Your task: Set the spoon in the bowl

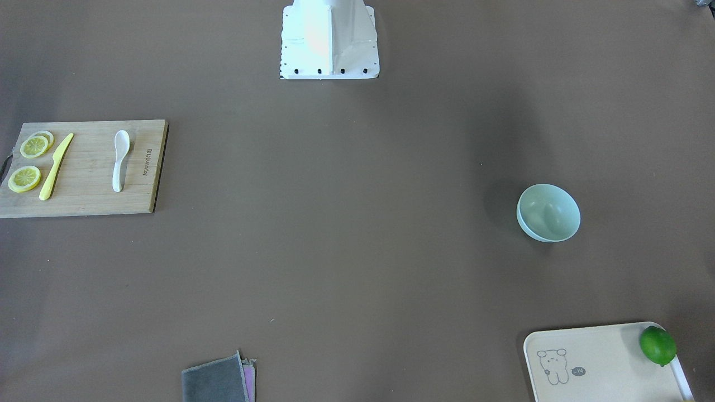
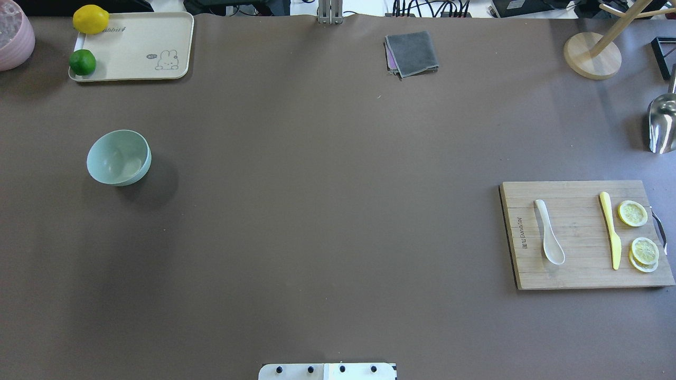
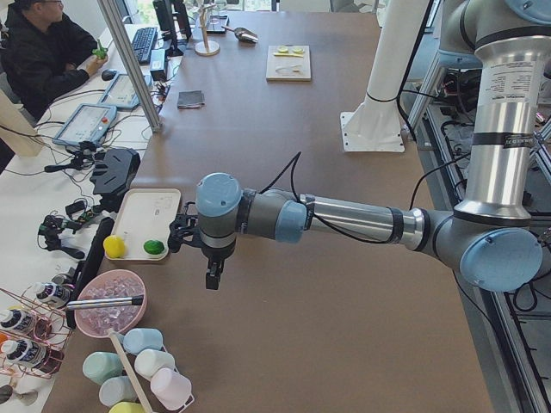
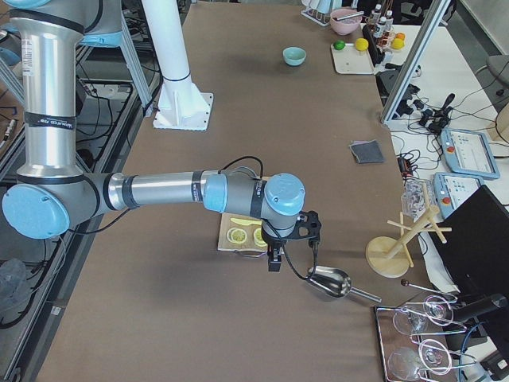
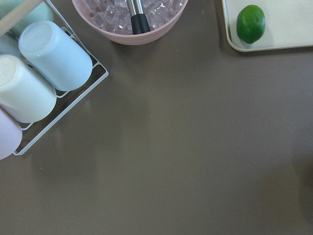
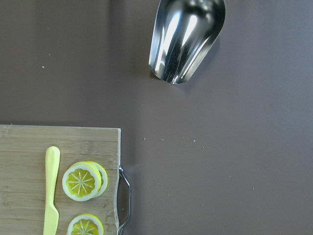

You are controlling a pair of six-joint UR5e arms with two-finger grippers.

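Note:
The white spoon (image 1: pixel 120 159) lies on a wooden cutting board (image 1: pixel 89 204), scoop towards the robot; it also shows in the overhead view (image 2: pixel 549 238). The mint-green bowl (image 1: pixel 548 213) stands empty and upright on the table's other side (image 2: pixel 118 157), far from the spoon. My left gripper (image 3: pixel 211 277) hangs over the table's left end near the cream tray. My right gripper (image 4: pixel 274 263) hangs over the right end beside the board. Each shows only in a side view, so I cannot tell whether either is open or shut. Neither wrist view shows fingers.
A yellow knife (image 2: pixel 610 230) and lemon slices (image 2: pixel 632 213) share the board. A cream tray (image 2: pixel 137 50) holds a lime (image 2: pixel 82 62) and a lemon (image 2: pixel 91 19). A grey cloth (image 2: pixel 412 53), metal scoop (image 6: pixel 186 39), pink ice bowl (image 5: pixel 129 19), cup rack (image 5: pixel 44 73) and wooden stand (image 2: pixel 592 55) line the edges.

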